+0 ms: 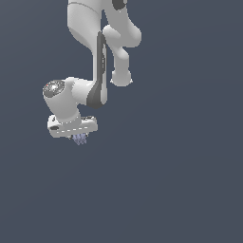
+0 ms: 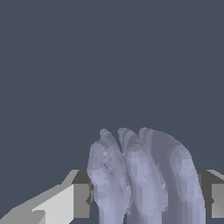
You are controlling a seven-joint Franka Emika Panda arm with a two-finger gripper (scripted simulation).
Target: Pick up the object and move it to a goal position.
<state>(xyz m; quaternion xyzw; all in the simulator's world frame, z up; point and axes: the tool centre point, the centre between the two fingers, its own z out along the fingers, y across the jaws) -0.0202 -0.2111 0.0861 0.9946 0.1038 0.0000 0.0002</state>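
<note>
The object (image 1: 79, 138) is a tiny pale lavender-blue ridged thing that pokes out under the white hand of my arm, in the exterior view's left half. My gripper (image 1: 79, 138) is shut on it; the fingers themselves are mostly hidden by the hand. In the wrist view the object (image 2: 140, 175) looms large with three wavy lobes, wedged between the two fingers (image 2: 72, 197), whose pads press on either side. My gripper (image 2: 144, 197) holds it upright against a plain dark background.
Only the arm's white links (image 1: 102, 42) rise above the hand. The background is a uniform dark slate-blue with no other objects, edges or goal marker in view.
</note>
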